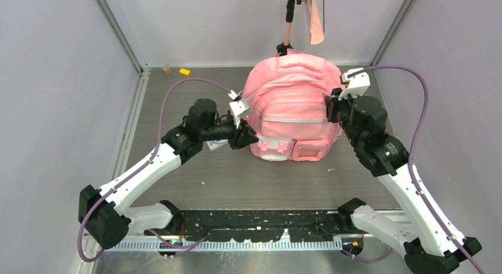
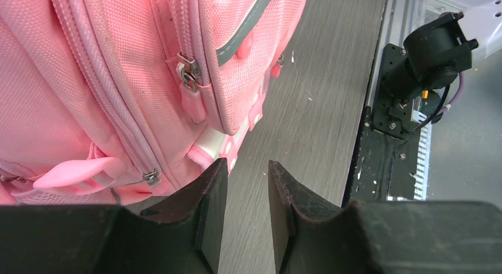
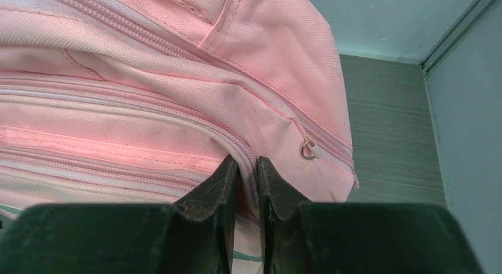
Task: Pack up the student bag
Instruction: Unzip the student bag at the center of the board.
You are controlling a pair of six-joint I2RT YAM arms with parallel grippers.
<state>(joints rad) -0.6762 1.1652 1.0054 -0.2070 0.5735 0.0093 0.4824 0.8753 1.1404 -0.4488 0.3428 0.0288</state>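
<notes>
The student bag point(image 1: 293, 108), a large bright pink backpack, is seen standing upright in the middle of the grey table point(image 1: 237, 179), its front pockets turned toward the arm bases and its top close to the back wall. The left gripper point(image 1: 247, 136) is placed at the bag's lower left corner; in the left wrist view its fingers point(image 2: 207, 209) are parted by a narrow gap in which only bare table is seen, so nothing is held, and the tips lie just beside the bag's bottom edge, near a pink zip pull point(image 2: 192, 99) on a front pocket. The right gripper point(image 3: 247, 173) is pressed against the bag's right side, high up. In the right wrist view its fingers point(image 3: 219, 191) are drawn nearly together over a pale pink zip strip, and fabric appears to be pinched between them, though the contact itself is hidden by the tips. A small metal zip ring point(image 3: 308, 148) is seen just beside them. A small yellow block point(image 1: 185, 71) and a brown block point(image 1: 167, 69) lie well apart from the bag at the far left of the table.
</notes>
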